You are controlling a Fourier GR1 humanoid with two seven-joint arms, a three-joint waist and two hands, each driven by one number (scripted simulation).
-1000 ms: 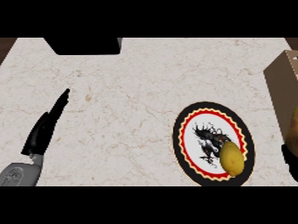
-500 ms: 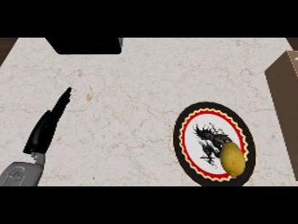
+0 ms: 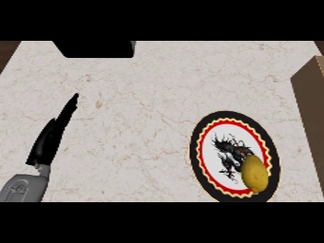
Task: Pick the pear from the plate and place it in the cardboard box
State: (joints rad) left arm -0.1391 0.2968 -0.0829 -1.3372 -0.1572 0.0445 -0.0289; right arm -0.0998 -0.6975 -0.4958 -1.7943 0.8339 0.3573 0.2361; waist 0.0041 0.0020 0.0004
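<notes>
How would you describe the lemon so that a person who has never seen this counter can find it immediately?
Start at the cardboard box on the right edge of the marble counter. Just left of it lies a round plate with a black rim, a red wavy ring and a dark drawing. The lemon lies on the plate's lower right part: the only yellow thing there.

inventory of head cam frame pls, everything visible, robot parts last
lemon: 1, yellow, lying on the plate's lower right part
plate: 1, white centre with a black figure, red and black rim, on the counter right of middle
cardboard box: 1, brown, at the right edge, beside the plate, partly cut off
dark block: 1, black, at the counter's far edge, upper left; cannot tell what it is
counter: 1, pale marbled top
left hand: 1, black on a grey forearm, fingers straight, lower left
right hand: not in view
</notes>
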